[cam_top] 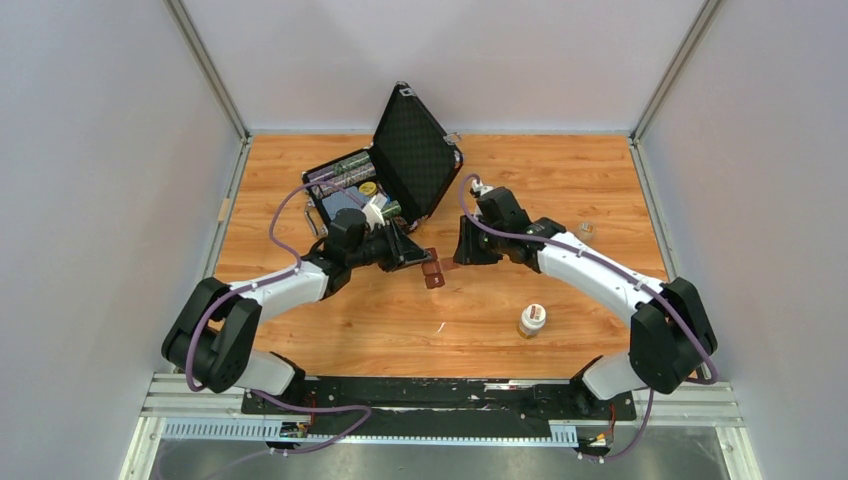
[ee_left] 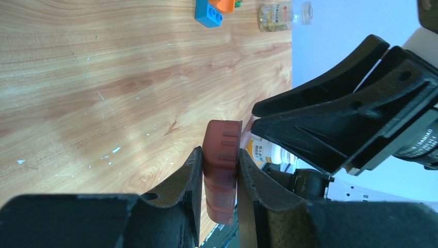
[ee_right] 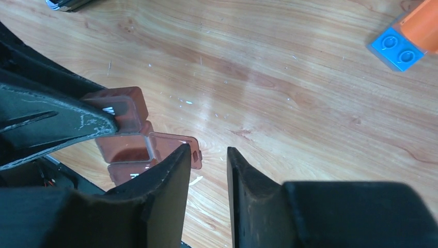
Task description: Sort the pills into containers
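Wood bench (cam_top: 560, 180), grey walls. Left gripper (cam_top: 415, 255) is clamped on the brown container strip (cam_top: 437, 272) over mid-bench, probably to steady it. Right gripper (ee_right: 209, 155) has its jaws apart and empty, just beside one open lid (ee_right: 173, 140). Looks like lid-opening.

Left arm (cam_top: 285, 283): at 8 o'clock in the overhead view; white forearm shell, bulky black joint housings.
Right arm (cam_top: 600, 272): at 4 o'clock; same white shell, same black joints.
Purple cable (cam_top: 275, 225): one along each arm, from wrist to base.
Left gripper (ee_left: 219, 173): matte black, two tapered fingers, grainy finish, one round hole near the root.
Right gripper (ee_right: 207, 157): matte black, flat-faced fingers; white lettering on its round housing.
Base plate (cam_top: 440, 395): black, at 6 o'clock, on a silvery rail (cam_top: 190, 398).
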`<act>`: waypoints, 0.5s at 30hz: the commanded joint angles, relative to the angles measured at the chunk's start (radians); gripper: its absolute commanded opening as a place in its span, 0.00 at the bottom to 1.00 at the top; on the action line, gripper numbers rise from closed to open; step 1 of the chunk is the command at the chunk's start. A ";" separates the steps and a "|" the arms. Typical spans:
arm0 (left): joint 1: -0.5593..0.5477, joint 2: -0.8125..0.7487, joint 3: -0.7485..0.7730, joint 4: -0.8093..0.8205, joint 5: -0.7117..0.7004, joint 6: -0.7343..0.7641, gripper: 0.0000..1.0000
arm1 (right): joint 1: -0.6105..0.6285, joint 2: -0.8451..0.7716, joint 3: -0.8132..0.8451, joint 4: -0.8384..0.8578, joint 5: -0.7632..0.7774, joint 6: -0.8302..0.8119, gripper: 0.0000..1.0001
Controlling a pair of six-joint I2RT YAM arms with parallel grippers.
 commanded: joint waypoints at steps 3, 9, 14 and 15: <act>0.012 -0.024 0.053 0.021 0.024 0.040 0.00 | -0.010 0.040 0.037 0.019 -0.052 0.007 0.32; 0.015 -0.013 0.063 0.017 0.024 0.066 0.00 | -0.074 -0.011 0.018 0.075 -0.172 0.028 0.52; 0.026 -0.005 0.070 0.023 0.048 0.091 0.00 | -0.144 -0.061 -0.055 0.201 -0.396 0.013 0.69; 0.027 -0.004 0.073 0.032 0.055 0.092 0.00 | -0.147 -0.063 -0.060 0.216 -0.432 0.006 0.69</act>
